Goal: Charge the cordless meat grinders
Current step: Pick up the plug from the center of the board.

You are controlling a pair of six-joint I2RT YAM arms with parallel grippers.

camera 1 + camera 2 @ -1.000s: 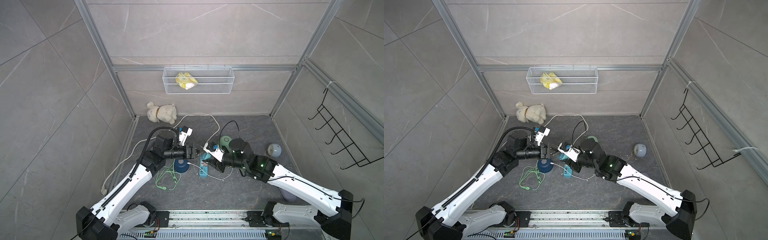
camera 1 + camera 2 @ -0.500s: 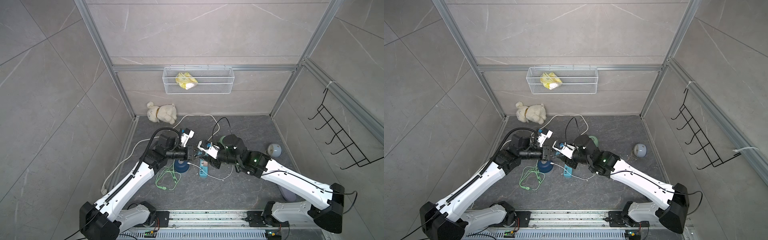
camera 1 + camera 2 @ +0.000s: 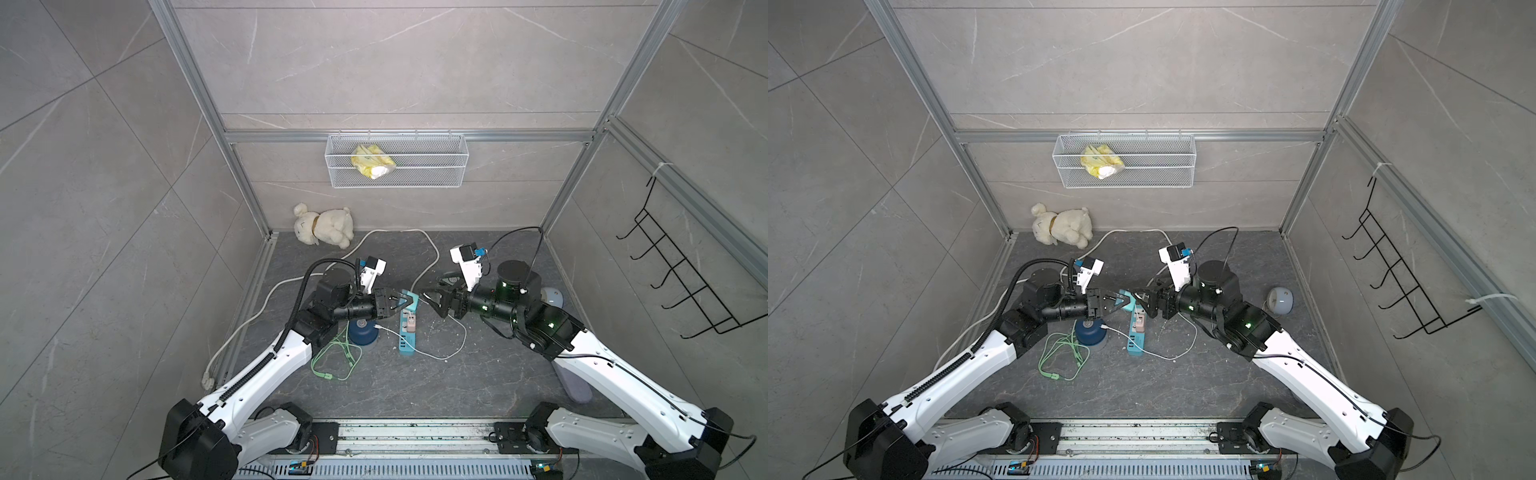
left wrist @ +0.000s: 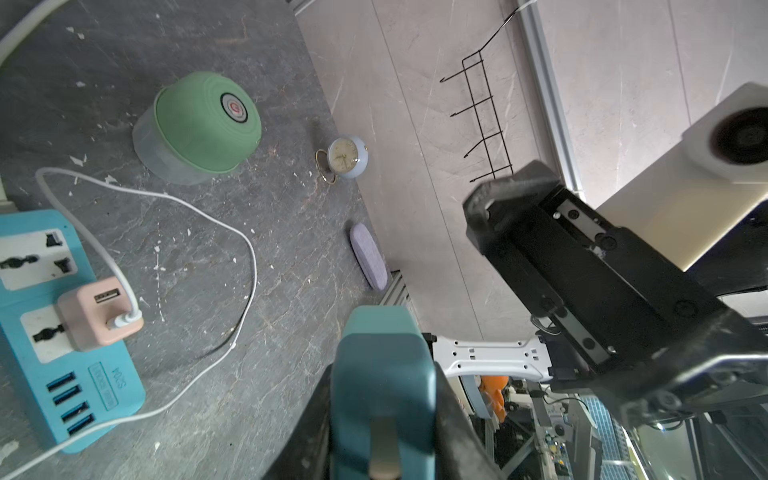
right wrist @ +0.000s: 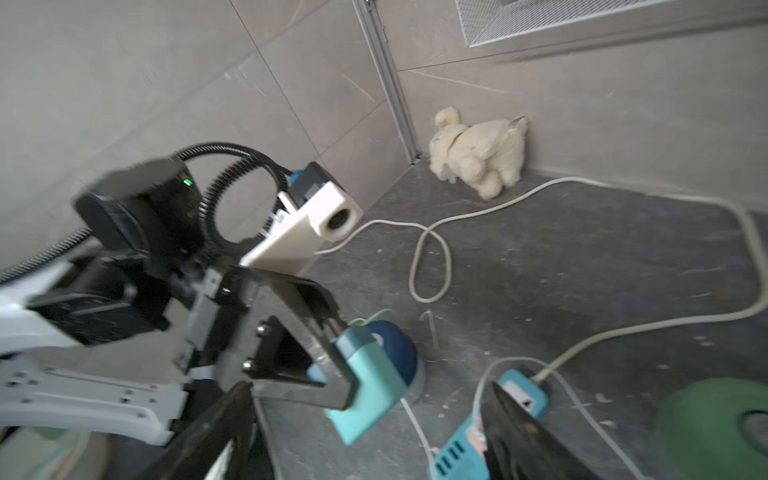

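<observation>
Below both grippers lies the dark grey stone-look floor (image 3: 395, 395). On it, beneath the right gripper (image 3: 434, 300) and hidden by that arm in both top views, stands the mint green dome-shaped grinder (image 4: 199, 124) with a round silver button on top. The navy blue dome-shaped grinder (image 3: 363, 332), on a clear base, stands under the left gripper (image 3: 402, 301), a little behind its fingertips. The long light blue plastic power strip (image 3: 406, 345) lies beneath the gap between the two grippers, which point at each other, tips near but apart. The left gripper is clamped on a teal plastic charger block (image 4: 384, 374) with a metal prong, held off the floor. The right gripper's jaws stand wide apart with nothing between them. A small pink cube adapter (image 4: 97, 316) sits plugged into the strip, and a thin white cable (image 4: 249, 257) runs from it.
</observation>
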